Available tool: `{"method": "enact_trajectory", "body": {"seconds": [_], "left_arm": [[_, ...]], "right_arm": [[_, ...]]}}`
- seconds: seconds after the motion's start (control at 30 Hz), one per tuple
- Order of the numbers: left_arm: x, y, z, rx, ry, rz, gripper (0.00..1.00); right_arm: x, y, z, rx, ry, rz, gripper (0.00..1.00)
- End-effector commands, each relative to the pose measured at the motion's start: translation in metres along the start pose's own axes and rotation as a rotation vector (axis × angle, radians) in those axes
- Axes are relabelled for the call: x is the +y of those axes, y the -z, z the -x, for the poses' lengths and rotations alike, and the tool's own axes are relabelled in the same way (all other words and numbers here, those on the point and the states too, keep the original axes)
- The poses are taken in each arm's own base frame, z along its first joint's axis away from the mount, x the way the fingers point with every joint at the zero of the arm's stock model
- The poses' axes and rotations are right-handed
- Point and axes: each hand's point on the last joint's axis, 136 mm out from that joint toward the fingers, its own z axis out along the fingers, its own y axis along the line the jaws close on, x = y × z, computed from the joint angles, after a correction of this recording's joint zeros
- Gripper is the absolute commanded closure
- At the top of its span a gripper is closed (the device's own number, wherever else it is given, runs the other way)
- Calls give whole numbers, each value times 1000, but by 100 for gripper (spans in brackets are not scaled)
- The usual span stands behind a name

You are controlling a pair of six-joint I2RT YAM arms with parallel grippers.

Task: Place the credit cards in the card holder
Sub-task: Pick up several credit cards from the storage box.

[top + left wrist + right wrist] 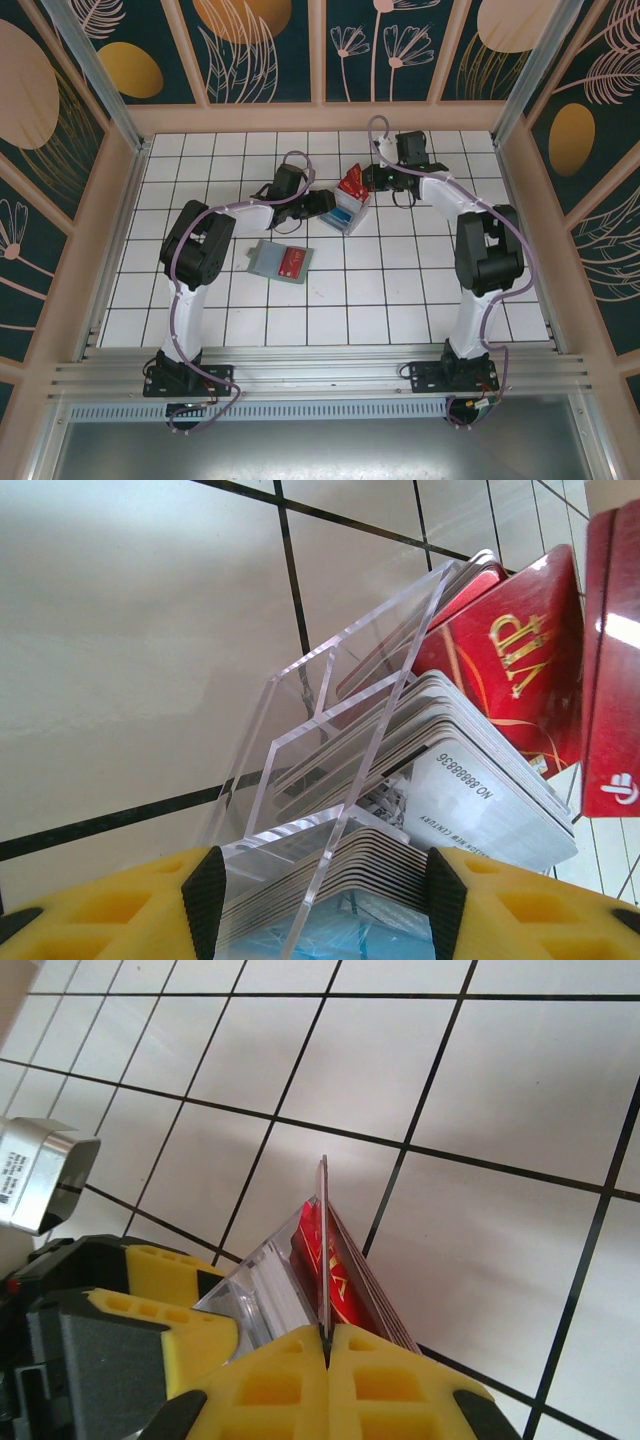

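The clear tray [300, 742] of cards [480, 802] fills the gap between the left jaws, with bare tabletop [130, 630] beyond.

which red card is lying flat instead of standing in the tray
The red card on the grey card holder. The other red cards stand on edge in the clear tray, one pinched in the right claw.

Left wrist view: the raised red card [612, 660] is cut by the right frame edge, and the card stack [385, 865] in the clear tray [300, 695] runs off the bottom edge between the left gripper's fingers [110, 910]; overhead, the card holder's [266, 258] detail is too small to resolve.
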Motion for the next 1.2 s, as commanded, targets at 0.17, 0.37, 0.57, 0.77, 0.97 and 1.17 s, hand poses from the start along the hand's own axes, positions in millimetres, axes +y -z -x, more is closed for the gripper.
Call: {"method": "enact_trajectory", "body": {"seconds": [0.17, 0.37, 0.57, 0.77, 0.97, 1.17], "left_arm": [[8, 3, -22, 78, 31, 36, 43], [7, 3, -21, 77, 33, 32, 43], [2, 6, -18, 72, 25, 26, 43], [-11, 15, -10, 56, 15, 7, 42], [-14, 17, -8, 50, 12, 2, 42], [-12, 16, -10, 55, 14, 4, 42]], "right_arm": [[7, 20, 22, -76, 31, 14, 98], [-1, 8, 11, -44, 104, -26, 97], [-10, -2, 0, -39, 157, -86, 97], [-7, -6, -3, -30, 159, -70, 97], [5, -9, -3, -11, 133, 14, 97], [10, -11, -8, 5, 103, 79, 97]]}}
